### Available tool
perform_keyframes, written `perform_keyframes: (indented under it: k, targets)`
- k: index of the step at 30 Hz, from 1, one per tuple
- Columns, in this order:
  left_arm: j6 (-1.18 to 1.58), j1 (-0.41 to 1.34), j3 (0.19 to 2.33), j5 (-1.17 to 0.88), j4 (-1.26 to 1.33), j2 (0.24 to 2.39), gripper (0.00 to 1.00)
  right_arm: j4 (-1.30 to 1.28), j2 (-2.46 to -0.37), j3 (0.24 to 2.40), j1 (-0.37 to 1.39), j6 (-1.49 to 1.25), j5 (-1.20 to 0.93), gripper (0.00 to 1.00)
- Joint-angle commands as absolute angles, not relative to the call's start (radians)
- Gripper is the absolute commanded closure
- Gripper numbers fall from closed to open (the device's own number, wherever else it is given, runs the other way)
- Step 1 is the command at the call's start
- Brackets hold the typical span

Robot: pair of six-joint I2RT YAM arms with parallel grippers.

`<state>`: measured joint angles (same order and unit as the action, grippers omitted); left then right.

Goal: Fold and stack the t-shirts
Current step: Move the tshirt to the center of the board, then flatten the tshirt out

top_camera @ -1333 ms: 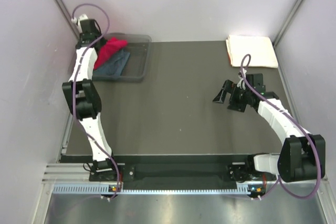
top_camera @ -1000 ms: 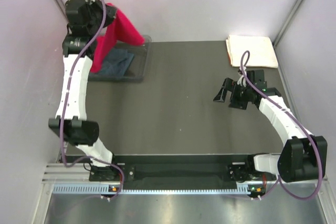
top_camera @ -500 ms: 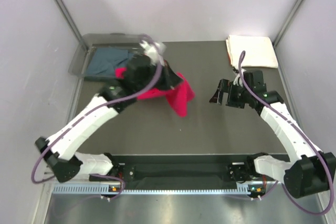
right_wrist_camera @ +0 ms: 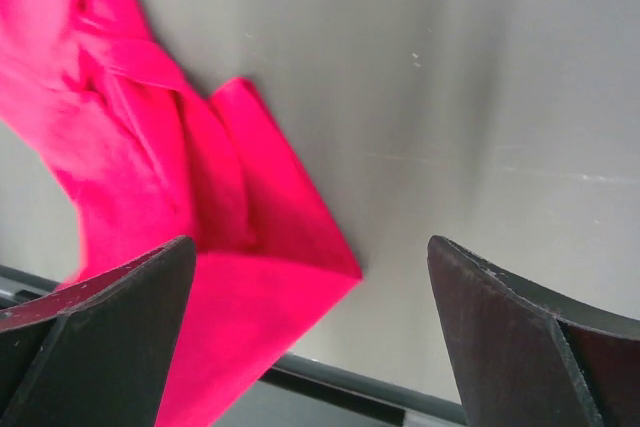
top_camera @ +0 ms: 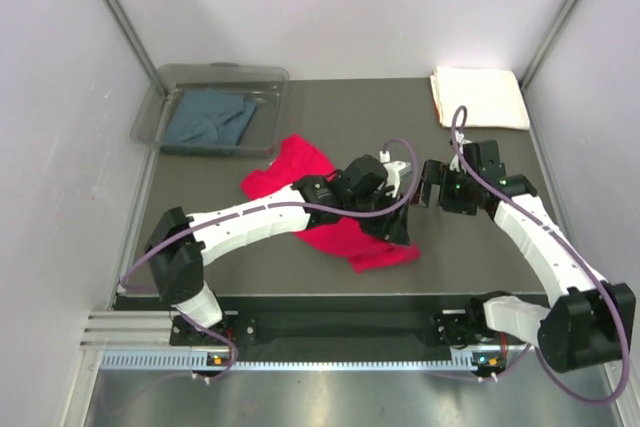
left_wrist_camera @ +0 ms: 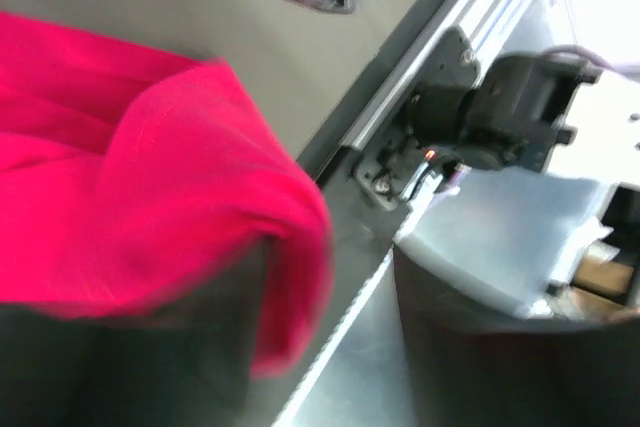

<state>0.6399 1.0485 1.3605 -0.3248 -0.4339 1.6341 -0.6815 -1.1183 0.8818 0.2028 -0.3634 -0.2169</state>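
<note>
- The left arm (top_camera: 240, 222) reaches from the lower left of the top view across the table (top_camera: 280, 272) to the middle of the frame.
- The left gripper (top_camera: 393, 230) hangs well above the red shirt (top_camera: 368, 250), at that shirt's lower right end.
- Its jaws are half open and still opening. From above they are hidden, and the left wrist view is blurred.
- In the left wrist view the red shirt fills the left half of the frame, with a loose fold drooping at centre.
- The red shirt lies crumpled on the table, running from left of centre down to the lower right of centre. It is not folded.
- The right gripper (top_camera: 428, 187) hangs just right of the left gripper, right of centre, pointing left.
- Its fingers (right_wrist_camera: 100, 327) are spread wide with nothing between them. Its wrist view shows a corner of the red shirt and bare table below.
- The blue-grey shirt (top_camera: 208, 117) lies rumpled in the clear bin (top_camera: 272, 77) at the upper left of the table.
- The cream shirt (top_camera: 480, 97) lies as a folded rectangle at the upper right corner of the table, well apart from both grippers.
</note>
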Motion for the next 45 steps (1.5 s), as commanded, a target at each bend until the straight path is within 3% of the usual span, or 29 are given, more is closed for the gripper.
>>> perform_keyframes:
  k: [1,2,3,5,6,8,9,10,12,13,15,18,22,23,25,26,28,30,31,33,34,36,42,45]
  targets:
    - [0.555,1.028,1.437,-0.316,-0.417,1.634,0.36,-0.707,-1.184,0.952,0.193,-0.307,-0.207,0.00]
    - [0.537,1.008,1.440,-0.290,-0.429,1.617,0.08,-0.707,-1.199,0.962,0.198,-0.296,-0.222,0.01]
    - [0.532,0.958,1.439,-0.226,-0.446,1.606,0.02,-0.710,-1.215,0.969,0.204,-0.284,-0.235,0.00]
    - [0.532,0.896,1.443,-0.149,-0.494,1.586,0.02,-0.707,-1.256,0.979,0.236,-0.287,-0.262,0.00]
    - [0.543,0.828,1.448,-0.055,-0.567,1.585,0.08,-0.689,-1.267,0.976,0.248,-0.296,-0.277,0.00]
    - [0.560,0.749,1.440,-0.012,-0.606,1.606,0.27,-0.670,-1.296,0.959,0.291,-0.314,-0.305,0.02]
    - [0.560,0.673,1.437,-0.050,-0.610,1.621,0.45,-0.648,-1.304,0.950,0.307,-0.328,-0.311,0.03]
    - [0.552,0.645,1.430,-0.079,-0.573,1.664,0.49,-0.632,-1.315,0.930,0.323,-0.334,-0.339,0.04]
    - [0.540,0.591,1.427,-0.141,-0.525,1.725,0.46,-0.594,-1.322,0.904,0.380,-0.354,-0.376,0.05]
    - [0.540,0.580,1.437,-0.176,-0.506,1.797,0.30,-0.589,-1.333,0.885,0.402,-0.359,-0.394,0.05]
    - [0.520,0.575,1.512,-0.164,-0.529,1.876,0.21,-0.601,-1.338,0.868,0.462,-0.380,-0.376,0.05]
    - [0.492,0.572,1.629,-0.137,-0.601,2.023,0.18,-0.601,-1.324,0.806,0.486,-0.412,-0.354,0.05]
    - [0.485,0.565,1.710,-0.156,-0.626,2.160,0.30,-0.594,-1.333,0.759,0.495,-0.437,-0.356,0.07]
    - [0.485,0.560,1.713,-0.152,-0.620,2.170,0.50,-0.597,-1.338,0.758,0.495,-0.442,-0.338,0.09]
    - [0.486,0.555,1.715,-0.160,-0.614,2.190,0.65,-0.614,-1.344,0.759,0.494,-0.442,-0.278,0.16]
    - [0.485,0.549,1.720,-0.160,-0.615,2.192,0.79,-0.611,-1.345,0.764,0.492,-0.439,-0.273,0.19]
    - [0.483,0.546,1.726,-0.129,-0.637,2.183,0.90,-0.597,-1.351,0.769,0.494,-0.442,-0.287,0.31]
    - [0.477,0.548,1.726,-0.111,-0.647,2.163,0.93,-0.594,-1.359,0.775,0.494,-0.446,-0.293,0.42]
    - [0.474,0.548,1.721,-0.109,-0.650,2.139,0.93,-0.594,-1.361,0.781,0.495,-0.448,-0.291,0.54]
    - [0.476,0.548,1.703,-0.110,-0.650,2.112,0.91,-0.601,-1.361,0.785,0.492,-0.448,-0.279,0.67]
    - [0.476,0.548,1.684,-0.113,-0.650,2.086,1.00,-0.606,-1.356,0.791,0.489,-0.449,-0.264,0.86]
    - [0.482,0.546,1.669,-0.115,-0.655,2.056,1.00,-0.621,-1.348,0.807,0.465,-0.446,-0.255,1.00]
    - [0.468,0.548,1.713,-0.037,-0.716,1.829,1.00,-0.706,-1.272,0.934,0.329,-0.426,-0.114,1.00]
    - [0.443,0.546,1.770,0.055,-0.700,1.638,1.00,-0.735,-1.259,1.096,0.250,-0.417,-0.095,1.00]
